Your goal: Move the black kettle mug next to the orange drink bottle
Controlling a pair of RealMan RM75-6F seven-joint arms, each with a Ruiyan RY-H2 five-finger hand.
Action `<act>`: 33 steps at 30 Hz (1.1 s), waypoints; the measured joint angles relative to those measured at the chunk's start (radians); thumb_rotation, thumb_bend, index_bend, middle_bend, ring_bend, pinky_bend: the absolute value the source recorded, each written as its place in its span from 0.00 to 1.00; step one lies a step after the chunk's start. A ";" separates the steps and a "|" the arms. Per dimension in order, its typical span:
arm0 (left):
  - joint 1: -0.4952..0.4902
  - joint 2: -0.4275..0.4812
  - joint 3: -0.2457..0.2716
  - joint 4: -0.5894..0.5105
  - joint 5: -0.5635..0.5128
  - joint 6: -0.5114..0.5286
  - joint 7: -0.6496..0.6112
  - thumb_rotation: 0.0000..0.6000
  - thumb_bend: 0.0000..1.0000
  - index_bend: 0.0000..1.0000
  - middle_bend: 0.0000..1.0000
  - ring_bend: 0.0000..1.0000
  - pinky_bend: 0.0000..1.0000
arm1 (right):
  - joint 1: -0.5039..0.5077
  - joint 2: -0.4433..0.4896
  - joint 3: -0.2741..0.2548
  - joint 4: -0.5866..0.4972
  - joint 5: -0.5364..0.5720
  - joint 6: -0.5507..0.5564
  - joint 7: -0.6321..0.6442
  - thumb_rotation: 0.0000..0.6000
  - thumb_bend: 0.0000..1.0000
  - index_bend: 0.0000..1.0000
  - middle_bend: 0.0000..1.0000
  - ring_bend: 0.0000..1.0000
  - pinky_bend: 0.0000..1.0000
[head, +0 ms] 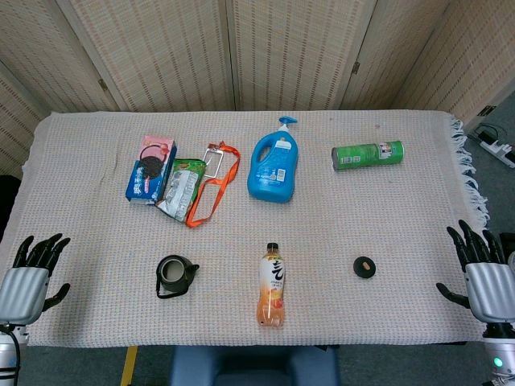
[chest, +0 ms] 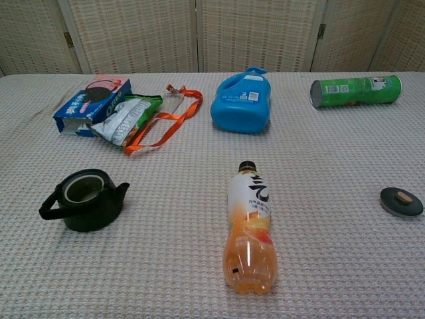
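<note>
black kettle mug (head: 175, 275): it stands upright and lidless on the woven tablecloth (head: 362, 209), in the near left part of the table; in the chest view (chest: 84, 198) its handle points left and its short spout right. the orange drink bottle (head: 272, 286) lies on its side to the mug's right, cap away from you and base toward the near edge, well apart from the mug. the chest view (chest: 249, 229) shows its black cap, white label and orange liquid.

your left hand (head: 28, 281) hovers over the near left corner of the cloth, fingers spread and holding nothing, well apart from the mug. your right hand (head: 483, 277) hovers at the near right corner by the fringe, fingers likewise apart and empty. neither hand shows in the chest view.

a small black lid (head: 365, 266) with a pale knob lies flat to the right of the bottle, between it and your right hand. along the far half of the cloth, left to right: a blue biscuit box (head: 151, 170), a green snack bag (head: 180, 188) touching it, an orange lanyard (head: 213, 189) looped beside the bag, a blue detergent bottle (head: 274, 165) lying flat, and a green can (head: 367, 155) on its side.
</note>
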 measured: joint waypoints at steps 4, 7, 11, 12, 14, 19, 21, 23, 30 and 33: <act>-0.001 -0.002 0.002 0.000 0.002 -0.001 0.002 1.00 0.22 0.11 0.07 0.12 0.01 | -0.003 0.002 0.001 0.001 -0.004 0.007 0.003 1.00 0.16 0.01 0.04 0.12 0.00; 0.000 -0.001 0.004 -0.001 0.008 0.004 0.000 1.00 0.22 0.11 0.08 0.12 0.01 | -0.005 0.003 0.000 0.003 -0.009 0.011 0.008 1.00 0.16 0.02 0.03 0.12 0.00; 0.001 0.000 0.007 -0.001 0.017 0.011 -0.004 1.00 0.22 0.11 0.08 0.12 0.01 | -0.010 0.005 -0.001 0.006 -0.014 0.022 0.016 1.00 0.16 0.02 0.03 0.12 0.00; 0.001 0.000 0.008 -0.001 0.020 0.013 -0.005 1.00 0.22 0.11 0.08 0.12 0.01 | -0.012 0.005 -0.001 0.007 -0.015 0.025 0.019 1.00 0.16 0.02 0.03 0.12 0.00; 0.001 0.000 0.009 -0.001 0.025 0.015 -0.007 1.00 0.22 0.11 0.08 0.12 0.01 | -0.015 0.006 0.000 0.010 -0.018 0.033 0.024 1.00 0.16 0.02 0.03 0.12 0.00; -0.002 0.001 0.015 -0.001 0.042 0.017 -0.011 1.00 0.22 0.11 0.08 0.13 0.01 | -0.022 0.009 0.000 0.012 -0.023 0.043 0.031 1.00 0.16 0.03 0.04 0.13 0.00; -0.003 0.001 0.017 -0.001 0.048 0.017 -0.013 1.00 0.22 0.11 0.09 0.13 0.01 | -0.023 0.009 0.001 0.012 -0.024 0.047 0.033 1.00 0.16 0.03 0.04 0.13 0.00; -0.005 0.000 0.020 0.000 0.055 0.016 -0.016 1.00 0.22 0.11 0.09 0.14 0.01 | -0.025 0.009 0.001 0.013 -0.025 0.050 0.035 1.00 0.16 0.03 0.04 0.13 0.00; -0.026 -0.009 0.042 0.009 0.103 -0.009 -0.026 1.00 0.22 0.13 0.11 0.16 0.04 | -0.027 0.012 0.004 0.012 -0.030 0.056 0.038 1.00 0.16 0.04 0.04 0.13 0.00; -0.042 -0.016 0.056 0.015 0.136 -0.030 -0.027 1.00 0.22 0.13 0.12 0.16 0.04 | -0.027 0.014 0.006 0.009 -0.033 0.059 0.038 1.00 0.16 0.04 0.04 0.14 0.00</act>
